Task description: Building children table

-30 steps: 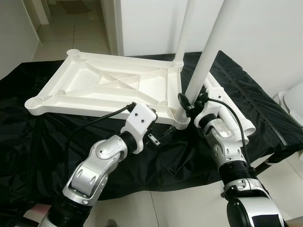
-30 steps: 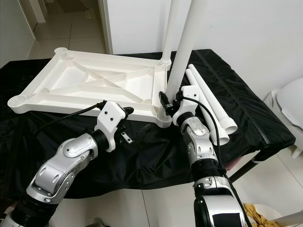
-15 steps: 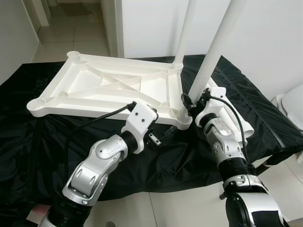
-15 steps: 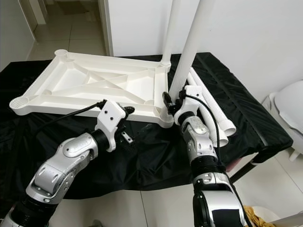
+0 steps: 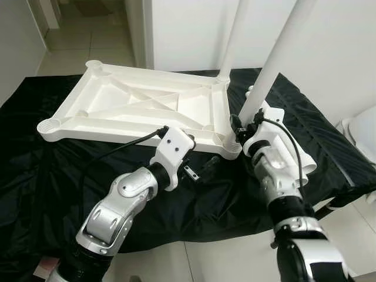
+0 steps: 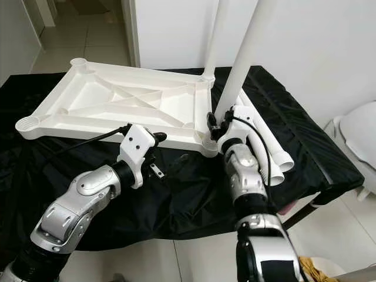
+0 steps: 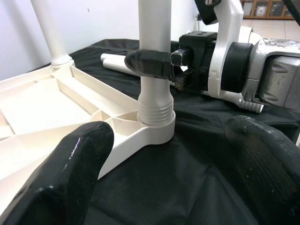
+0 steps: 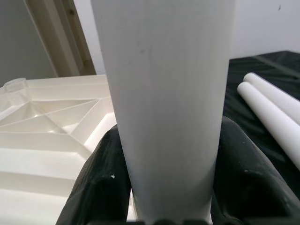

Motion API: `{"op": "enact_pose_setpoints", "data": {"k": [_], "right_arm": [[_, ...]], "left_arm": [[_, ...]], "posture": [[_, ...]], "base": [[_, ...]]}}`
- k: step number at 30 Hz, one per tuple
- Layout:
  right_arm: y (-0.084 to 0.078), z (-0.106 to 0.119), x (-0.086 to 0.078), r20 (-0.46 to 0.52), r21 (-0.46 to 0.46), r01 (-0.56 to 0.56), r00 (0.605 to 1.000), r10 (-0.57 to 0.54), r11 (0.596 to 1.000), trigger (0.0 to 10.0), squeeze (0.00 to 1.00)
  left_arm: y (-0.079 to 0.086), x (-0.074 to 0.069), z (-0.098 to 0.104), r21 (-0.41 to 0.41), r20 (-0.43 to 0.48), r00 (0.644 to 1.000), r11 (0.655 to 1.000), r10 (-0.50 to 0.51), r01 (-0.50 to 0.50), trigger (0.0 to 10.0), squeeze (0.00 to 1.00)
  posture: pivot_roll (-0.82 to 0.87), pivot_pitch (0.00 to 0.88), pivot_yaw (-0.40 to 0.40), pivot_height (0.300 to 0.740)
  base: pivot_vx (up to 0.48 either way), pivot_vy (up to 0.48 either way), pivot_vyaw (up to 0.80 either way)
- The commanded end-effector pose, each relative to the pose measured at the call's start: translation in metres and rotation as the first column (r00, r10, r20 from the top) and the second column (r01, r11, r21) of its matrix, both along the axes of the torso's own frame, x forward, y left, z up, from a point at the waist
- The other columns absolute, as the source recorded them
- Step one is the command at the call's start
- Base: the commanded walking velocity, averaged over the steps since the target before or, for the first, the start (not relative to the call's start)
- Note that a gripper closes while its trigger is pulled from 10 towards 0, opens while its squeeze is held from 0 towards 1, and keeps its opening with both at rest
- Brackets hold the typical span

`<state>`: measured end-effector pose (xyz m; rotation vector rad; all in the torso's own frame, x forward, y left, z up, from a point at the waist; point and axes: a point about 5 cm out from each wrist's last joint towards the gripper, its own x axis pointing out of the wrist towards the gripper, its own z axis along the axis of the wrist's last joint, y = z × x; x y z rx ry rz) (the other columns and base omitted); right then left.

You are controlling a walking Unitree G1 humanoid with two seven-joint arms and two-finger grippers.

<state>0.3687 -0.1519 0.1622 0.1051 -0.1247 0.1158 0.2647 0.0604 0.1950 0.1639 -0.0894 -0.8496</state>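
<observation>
On black-draped table (image 5: 35,176), upturned white tabletop (image 5: 141,108) sits about where it did a second ago; near-right leg (image 5: 267,76) now steeper in corner socket (image 7: 157,129), so seating nearly done; right gripper (image 7: 157,63) clamped on leg; left gripper (image 5: 200,170) fingers apart beside socket; spare legs (image 6: 267,141) alongside; tiled floor, white walls

Both upright legs, the near leg (image 5: 276,64) and the far leg (image 5: 233,38), run off the top edge so their ends can't be seen, the white thing (image 6: 359,132) at the right edge is cut off too, and the spare tubes (image 6: 267,144) are partly hidden behind the right arm.
</observation>
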Motion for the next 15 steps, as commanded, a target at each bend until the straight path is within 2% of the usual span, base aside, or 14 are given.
{"op": "enact_pose_setpoints", "data": {"k": [1, 3, 7, 10, 15], "right_arm": [[-0.009, -0.044, -0.011, -0.191, 0.012, 0.08, 0.979, -0.076, 0.997, 10.0, 0.0], [0.002, -0.039, -0.011, -0.157, -0.013, 0.077, 0.985, -0.078, 0.997, 10.0, 0.0], [0.008, -0.036, -0.011, -0.138, -0.019, 0.071, 0.988, -0.073, 0.997, 10.0, 0.0], [0.02, -0.027, -0.009, -0.105, -0.019, 0.165, 0.981, -0.166, 0.986, 10.0, 0.0], [0.028, -0.022, -0.009, -0.078, -0.026, 0.186, 0.979, -0.187, 0.982, 10.0, 0.0]], "left_arm": [[-0.002, -0.003, 0.004, 0.008, 0.01, 0.999, 0.999, -0.04, 0.04, 10.0, 0.0], [-0.002, -0.003, 0.005, 0.005, 0.009, 0.999, 0.999, -0.04, 0.04, 10.0, 0.0], [-0.002, -0.003, 0.005, 0.005, 0.008, 0.999, 0.999, -0.04, 0.039, 10.0, 0.0], [-0.003, -0.004, 0.004, 0.004, 0.007, 0.999, 0.999, -0.043, 0.043, 10.0, 0.0], [-0.004, -0.004, 0.004, 0.003, 0.007, 0.999, 0.999, -0.044, 0.044, 10.0, 0.0]], "posture": [[-0.01, 0.08, 0.005, 0.74], [-0.01, 0.078, 0.006, 0.74], [-0.01, 0.078, 0.006, 0.74], [-0.01, 0.074, 0.003, 0.74], [-0.01, 0.073, 0.001, 0.74]], "base": [[0.0, 0.0, 0.0], [0.0, 0.0, 0.0], [0.0, 0.0, 0.0], [0.0, 0.0, 0.0], [0.0, 0.0, 0.0]]}}
